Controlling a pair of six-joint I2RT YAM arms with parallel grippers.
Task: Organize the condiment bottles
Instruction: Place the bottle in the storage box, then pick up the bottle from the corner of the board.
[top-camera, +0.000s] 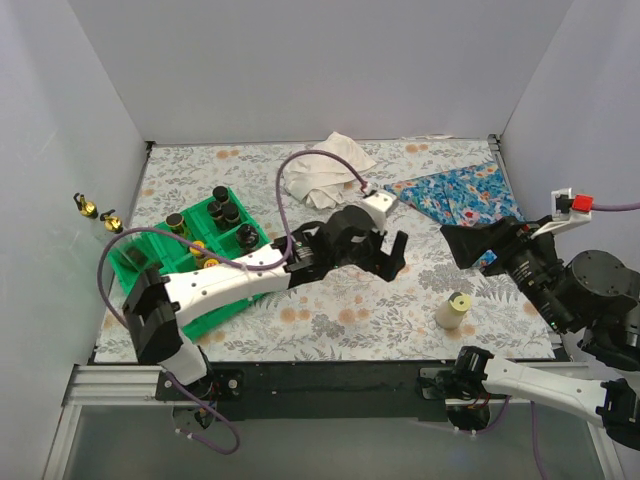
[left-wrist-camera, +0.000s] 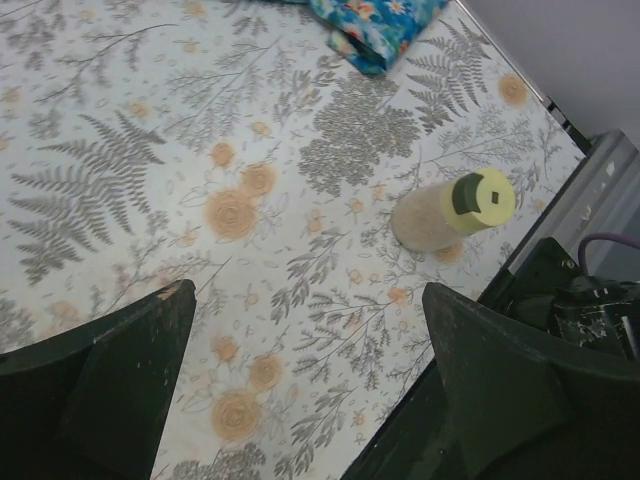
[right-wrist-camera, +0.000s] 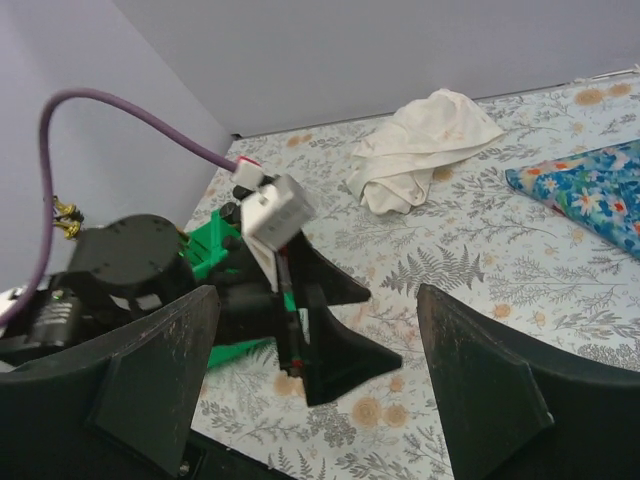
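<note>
A cream bottle (top-camera: 454, 310) with a yellow cap stands upright on the floral tablecloth at the near right, alone. In the left wrist view the cream bottle (left-wrist-camera: 455, 208) lies ahead and to the right of my open jaws. My left gripper (top-camera: 388, 258) hovers over mid-table, open and empty (left-wrist-camera: 308, 290), well left of that bottle. Several dark bottles (top-camera: 232, 213) and two yellow-capped ones (top-camera: 203, 255) sit in the green tray (top-camera: 150, 262). My right gripper (top-camera: 452, 245) is open and empty (right-wrist-camera: 320, 295), raised and pointing left toward the left gripper (right-wrist-camera: 340, 330).
A crumpled white cloth (top-camera: 325, 170) lies at the back centre, a blue floral cloth (top-camera: 460, 195) at the back right. Grey walls enclose the table on three sides. Two clear glass bottles with gold-and-black pourer tops stand at the green tray's left end. The left arm's purple cable (top-camera: 320, 160) arches above the table.
</note>
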